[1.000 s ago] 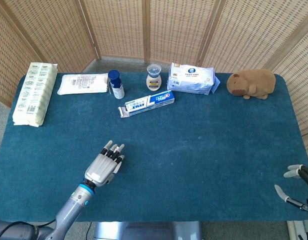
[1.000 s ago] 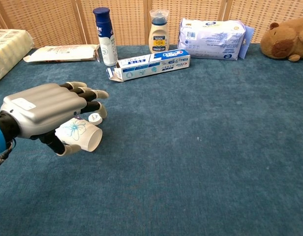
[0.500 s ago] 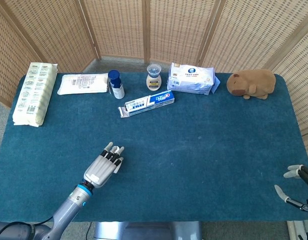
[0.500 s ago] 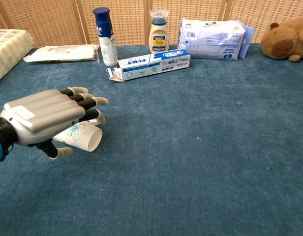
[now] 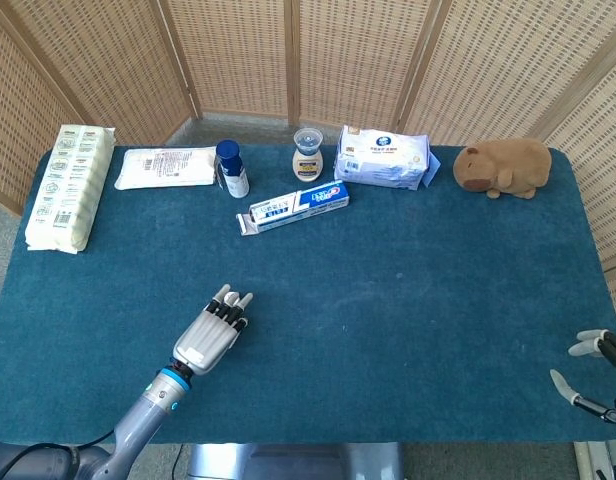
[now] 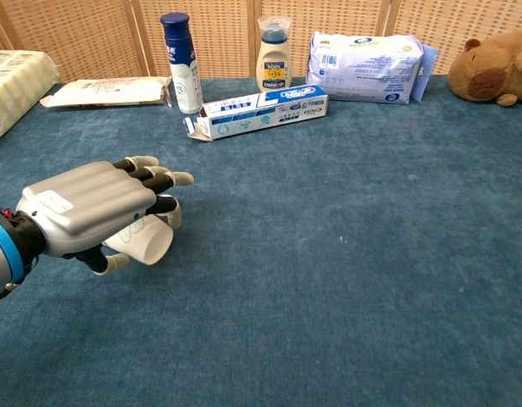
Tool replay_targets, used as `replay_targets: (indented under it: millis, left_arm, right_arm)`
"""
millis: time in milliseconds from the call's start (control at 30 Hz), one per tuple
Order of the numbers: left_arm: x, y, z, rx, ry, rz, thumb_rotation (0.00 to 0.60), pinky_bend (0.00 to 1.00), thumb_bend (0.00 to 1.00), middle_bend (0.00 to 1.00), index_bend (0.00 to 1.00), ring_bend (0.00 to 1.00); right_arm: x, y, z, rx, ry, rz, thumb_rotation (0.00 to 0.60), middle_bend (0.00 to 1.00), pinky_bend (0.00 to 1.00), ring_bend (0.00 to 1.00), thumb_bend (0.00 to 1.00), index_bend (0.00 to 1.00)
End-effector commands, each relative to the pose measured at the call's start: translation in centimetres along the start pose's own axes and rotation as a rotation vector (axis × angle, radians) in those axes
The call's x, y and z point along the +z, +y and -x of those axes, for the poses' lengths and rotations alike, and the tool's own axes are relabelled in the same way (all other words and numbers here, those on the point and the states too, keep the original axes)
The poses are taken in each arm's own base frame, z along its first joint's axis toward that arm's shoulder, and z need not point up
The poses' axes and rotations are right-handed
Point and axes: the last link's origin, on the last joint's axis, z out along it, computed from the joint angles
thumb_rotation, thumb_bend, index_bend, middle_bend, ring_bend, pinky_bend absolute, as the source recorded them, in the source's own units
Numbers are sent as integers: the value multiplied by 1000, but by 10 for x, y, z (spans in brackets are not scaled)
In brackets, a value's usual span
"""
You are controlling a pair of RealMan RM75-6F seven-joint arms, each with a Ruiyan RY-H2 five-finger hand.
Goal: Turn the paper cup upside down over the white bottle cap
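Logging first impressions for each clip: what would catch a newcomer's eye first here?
The silver left hand at the near left of the blue table, fingers spread over a paper cup lying on its side beneath it. Next, the brown plush animal at the far right corner, beside a row of toiletries and packets along the back edge.

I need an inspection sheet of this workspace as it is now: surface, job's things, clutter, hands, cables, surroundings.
Surface: blue carpeted table, no spills seen.
Job's things: paper cup on its side under the left hand; white bottle cap not visible.
Clutter: blue spray can, small bottle, toothpaste box, wipes pack, plush animal, two packets at far left.
Hands: left hand grips the cup; right hand at table edge, only fingertips visible.
Cables: dark cable near left arm.
Surroundings: wicker screens.
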Motion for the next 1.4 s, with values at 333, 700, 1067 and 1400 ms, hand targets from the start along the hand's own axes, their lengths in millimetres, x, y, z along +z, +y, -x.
replay_targets:
  millis: [333, 700, 1067, 1400]
  left_arm:
    - [6, -5, -10, -149, 50, -49, 600, 27, 263, 0, 448, 0]
    - [17, -49, -41, -676, 63, -180, 600, 27, 243, 0, 448, 0]
    - [23, -81, -42, -1142, 23, -255, 600, 27, 236, 0, 448, 0]
    - [33, -99, -34, -1450, 23, -288, 600, 27, 235, 0, 448, 0]
  right_arm:
    - [0, 1, 1, 3, 0, -1, 425, 376, 369, 445, 296, 481]
    - [2, -1, 6, 12, -7, -11, 425, 376, 369, 444, 297, 482]
    - [5, -6, 8, 9, -11, -22, 423, 376, 369, 444, 295, 481]
    - [6, -9, 9, 9, -14, -23, 424, 376, 369, 444, 296, 481]
